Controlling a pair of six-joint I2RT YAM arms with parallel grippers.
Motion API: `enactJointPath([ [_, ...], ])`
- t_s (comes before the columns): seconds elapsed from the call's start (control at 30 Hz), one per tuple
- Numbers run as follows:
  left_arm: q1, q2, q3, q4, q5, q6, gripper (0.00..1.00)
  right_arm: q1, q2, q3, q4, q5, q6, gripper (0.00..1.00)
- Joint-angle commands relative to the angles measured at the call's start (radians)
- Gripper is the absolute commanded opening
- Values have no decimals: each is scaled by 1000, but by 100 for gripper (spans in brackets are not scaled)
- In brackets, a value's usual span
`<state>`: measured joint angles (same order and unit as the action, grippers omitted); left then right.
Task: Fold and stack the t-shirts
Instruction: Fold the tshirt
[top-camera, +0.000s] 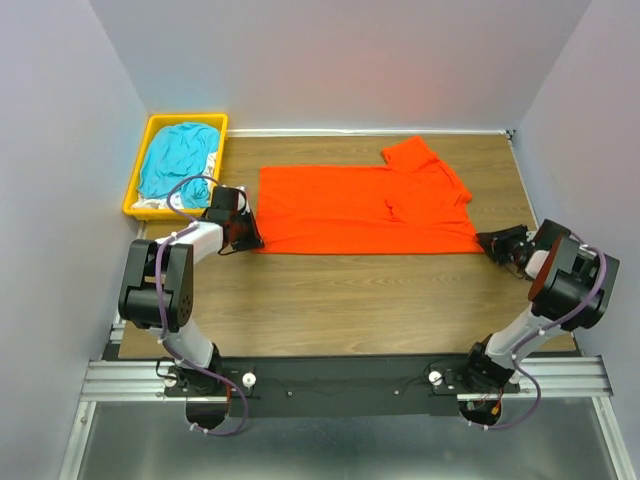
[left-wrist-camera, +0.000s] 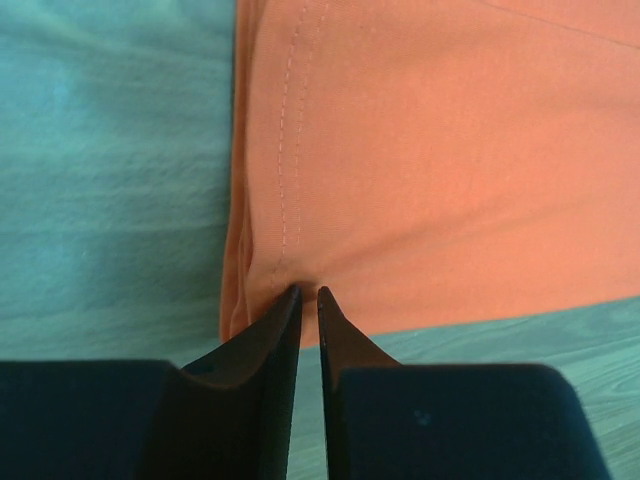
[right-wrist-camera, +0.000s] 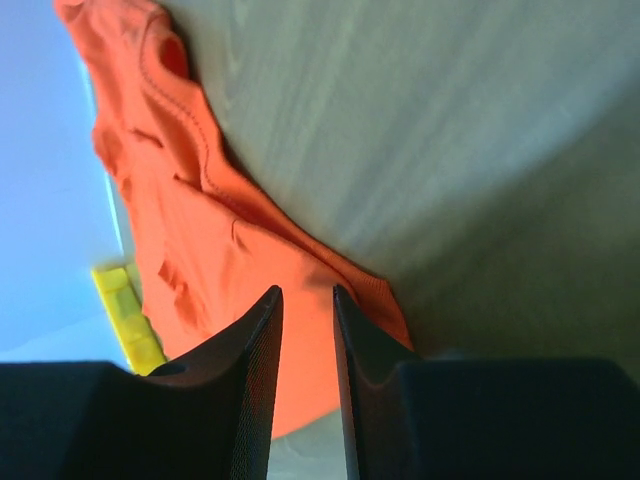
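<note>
One t-shirt (left-wrist-camera: 450, 150) corner in left tool (left-wrist-camera: 308, 292)

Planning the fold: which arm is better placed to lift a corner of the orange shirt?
Left. The left gripper sits shut on the orange t-shirt at its hem corner; the right gripper is only partly shut on the other corner.
</note>
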<state>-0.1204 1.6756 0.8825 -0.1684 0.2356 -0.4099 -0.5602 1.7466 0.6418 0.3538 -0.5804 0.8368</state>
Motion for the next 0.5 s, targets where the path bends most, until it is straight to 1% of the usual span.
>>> enactJointPath([
  [0.0,27,0,-86,-161,-48,49,21,-23,-68,-72,-291,182,-73,34],
  [0.1,28,-34,-105,-181,-19,43,22,-26,-131,-97,-352,205,-71,34],
  [0.27,28,-111,-138,-233,2,45,22,-29,-237,-90,-548,312,-132,35],
  [0.3,28,-135,-149,-249,8,45,22,-29,-248,-80,-612,329,-145,35],
  [0.37,24,-155,-185,-255,28,39,22,-29,-280,-71,-668,367,-175,35],
  [0.47,24,-194,-159,-286,16,42,23,-29,-312,-74,-685,367,-211,36],
])
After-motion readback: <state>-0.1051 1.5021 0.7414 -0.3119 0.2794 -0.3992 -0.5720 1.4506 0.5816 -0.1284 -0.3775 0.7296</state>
